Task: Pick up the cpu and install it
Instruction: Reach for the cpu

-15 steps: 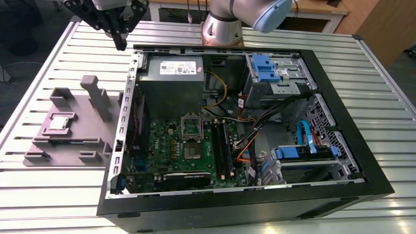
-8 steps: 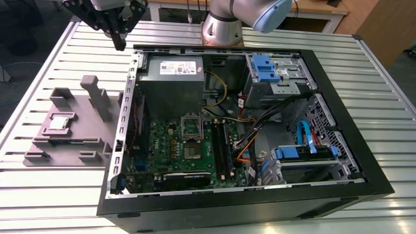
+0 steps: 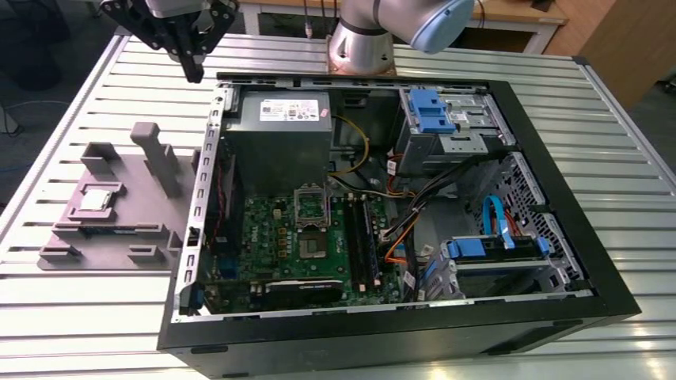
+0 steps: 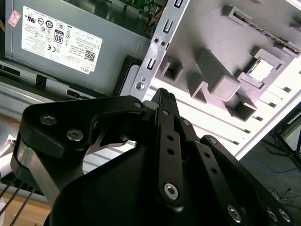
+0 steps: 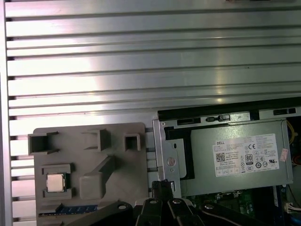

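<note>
Gripper (image 3: 193, 76) well apart from flat cpu (image 3: 97, 199)

Shiny square cpu (image 3: 97, 199) lies flat in tray (image 3: 106, 247)

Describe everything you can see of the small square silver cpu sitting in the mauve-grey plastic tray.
The small square cpu has a shiny silver metal top and a thin pale rim. It lies flat in a raised square holder on the mauve-grey plastic tray, at the exterior view's left, beside the open black computer case. Only the tray touches it.
</note>
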Robot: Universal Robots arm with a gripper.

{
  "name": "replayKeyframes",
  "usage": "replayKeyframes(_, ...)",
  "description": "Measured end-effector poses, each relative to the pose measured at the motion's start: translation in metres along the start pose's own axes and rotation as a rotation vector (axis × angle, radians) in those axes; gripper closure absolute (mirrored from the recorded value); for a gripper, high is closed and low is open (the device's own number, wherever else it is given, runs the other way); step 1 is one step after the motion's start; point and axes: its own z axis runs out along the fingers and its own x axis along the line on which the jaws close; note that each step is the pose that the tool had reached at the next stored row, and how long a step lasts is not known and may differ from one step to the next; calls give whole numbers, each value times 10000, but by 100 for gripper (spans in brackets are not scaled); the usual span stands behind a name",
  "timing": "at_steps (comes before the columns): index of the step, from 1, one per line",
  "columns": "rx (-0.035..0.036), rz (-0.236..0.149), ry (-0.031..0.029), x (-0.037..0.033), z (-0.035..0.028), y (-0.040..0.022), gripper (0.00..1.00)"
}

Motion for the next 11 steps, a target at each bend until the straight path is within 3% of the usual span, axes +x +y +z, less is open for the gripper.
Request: replayKeyframes(11, 1, -1, 0, 41, 7, -4, 89)
